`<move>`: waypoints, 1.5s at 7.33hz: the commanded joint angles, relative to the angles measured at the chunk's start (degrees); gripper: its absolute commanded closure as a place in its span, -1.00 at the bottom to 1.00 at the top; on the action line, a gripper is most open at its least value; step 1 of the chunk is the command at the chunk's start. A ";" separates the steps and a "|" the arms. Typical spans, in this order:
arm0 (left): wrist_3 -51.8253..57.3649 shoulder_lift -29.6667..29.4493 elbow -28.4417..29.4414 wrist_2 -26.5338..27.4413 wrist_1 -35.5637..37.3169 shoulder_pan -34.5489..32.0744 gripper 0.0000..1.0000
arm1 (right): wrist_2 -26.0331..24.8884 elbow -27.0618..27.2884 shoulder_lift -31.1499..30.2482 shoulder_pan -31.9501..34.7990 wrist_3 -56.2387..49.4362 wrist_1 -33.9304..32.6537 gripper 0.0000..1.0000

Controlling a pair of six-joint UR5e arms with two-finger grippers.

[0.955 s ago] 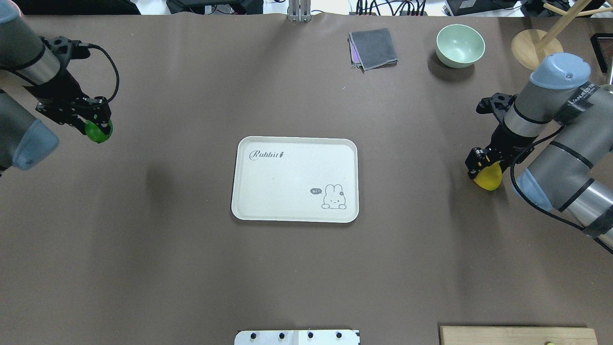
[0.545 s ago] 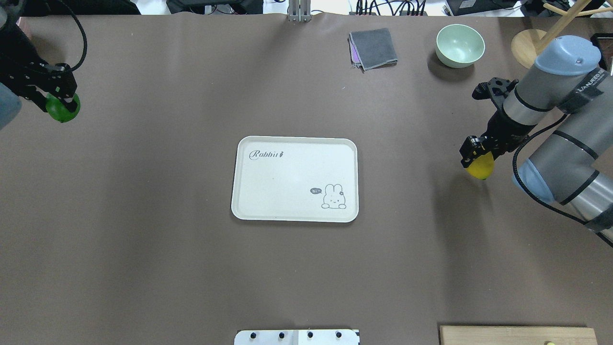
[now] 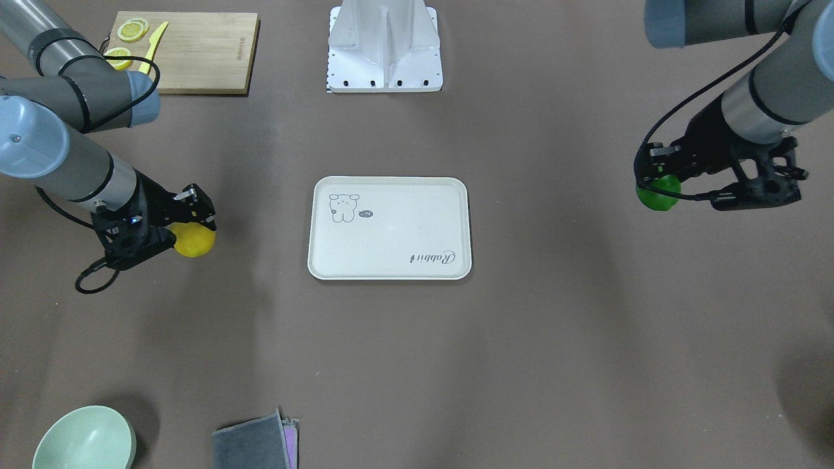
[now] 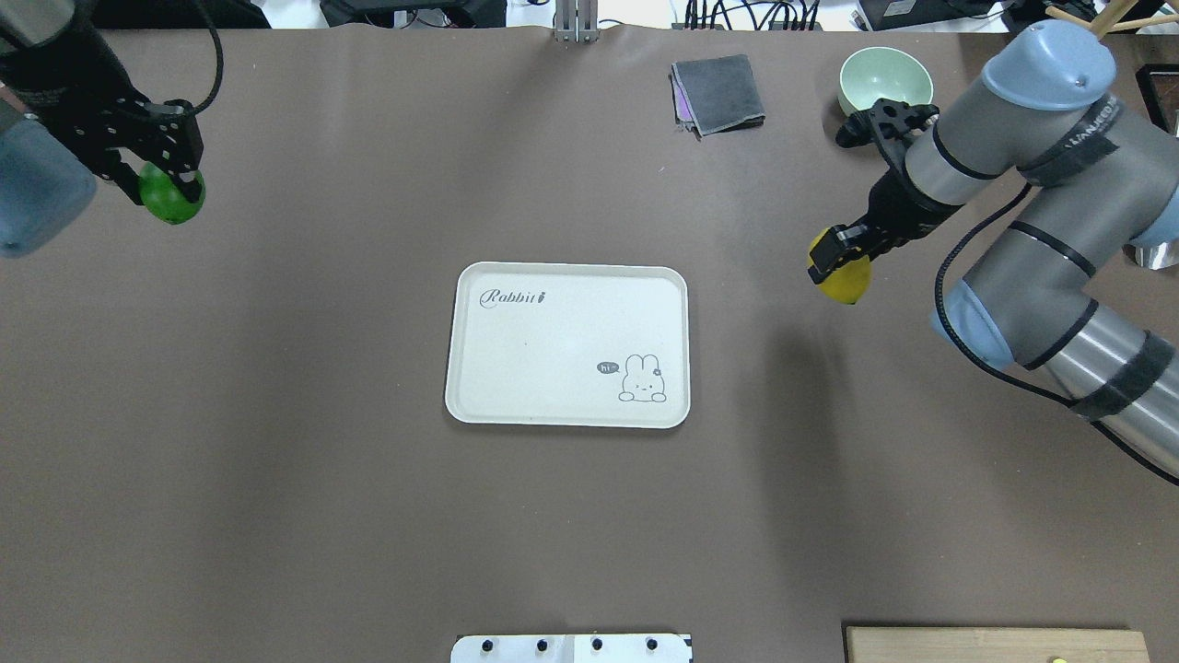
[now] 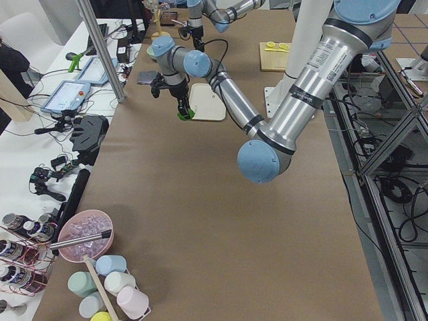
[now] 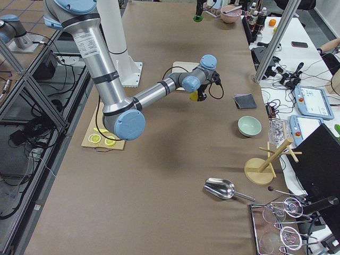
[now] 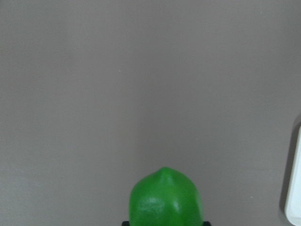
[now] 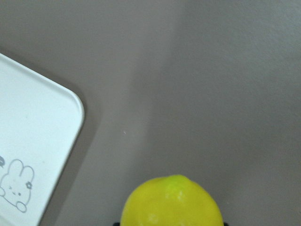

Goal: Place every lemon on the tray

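The cream-white tray [image 4: 516, 405] lies empty at the table's middle; it also shows in the front view [image 3: 389, 271] and at the right wrist view's left edge [image 8: 33, 117]. My left gripper [image 4: 166, 189] is shut on the green lemon [image 4: 171, 200] and holds it above the table, far left of the tray; the green lemon also shows in the front view [image 3: 658, 197] and the left wrist view [image 7: 165, 200]. My right gripper [image 4: 836, 258] is shut on the yellow lemon [image 4: 843, 281], held above the table right of the tray; the yellow lemon also shows in the front view [image 3: 193, 241] and the right wrist view [image 8: 171, 202].
A pale green bowl [image 4: 884, 87] and a folded grey cloth [image 4: 718, 92] sit at the far right. A wooden cutting board [image 3: 189, 52] with lemon slices [image 3: 132, 30] lies near the robot's base on its right. A wooden stand base [image 4: 1018, 92] is at the far right corner.
The right gripper has carried the yellow lemon up and toward the tray. The left gripper with the green lemon swung outward and away, then came back a little toward the tray.
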 commanded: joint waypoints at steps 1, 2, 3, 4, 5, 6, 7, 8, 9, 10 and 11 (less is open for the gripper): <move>-9.04 -3.40 2.12 3.27 -3.61 5.31 1.00 | -0.10 -5.70 7.51 -2.11 3.46 -0.91 0.79; -12.30 -4.03 2.31 4.08 -4.75 8.03 1.00 | -0.01 -7.39 9.02 -3.68 8.62 -2.32 0.79; -15.03 -5.51 3.01 4.79 -5.11 9.53 1.00 | 0.43 -9.23 11.30 -5.00 11.98 -3.38 0.79; -16.89 -6.40 3.28 6.19 -5.20 11.29 1.00 | 0.52 -9.94 12.37 -6.76 14.71 -4.95 0.80; -18.91 -6.49 3.80 7.24 -7.21 12.79 1.00 | 0.87 -11.69 14.29 -7.82 15.61 -5.58 0.80; -22.58 -7.54 5.37 7.60 -9.49 14.37 1.00 | 0.96 -12.41 15.01 -9.39 15.53 -5.59 0.80; -24.71 -8.94 6.35 8.22 -9.69 15.86 1.00 | 0.96 -13.63 15.71 -10.28 15.53 -5.50 0.80; -25.95 -9.56 6.79 10.14 -10.30 17.18 1.00 | 1.04 -14.51 15.98 -10.55 15.53 -5.50 0.79; -26.39 -9.92 8.01 10.33 -11.78 17.80 1.00 | 0.96 -15.22 16.16 -10.99 15.53 -5.50 0.70; -26.75 -12.18 10.55 10.33 -11.88 17.90 1.00 | 0.96 -15.31 16.24 -10.90 15.53 -5.50 0.30; -28.06 -13.95 12.31 10.42 -11.97 19.55 1.00 | 0.70 -15.92 16.33 -10.99 15.44 -5.24 -0.81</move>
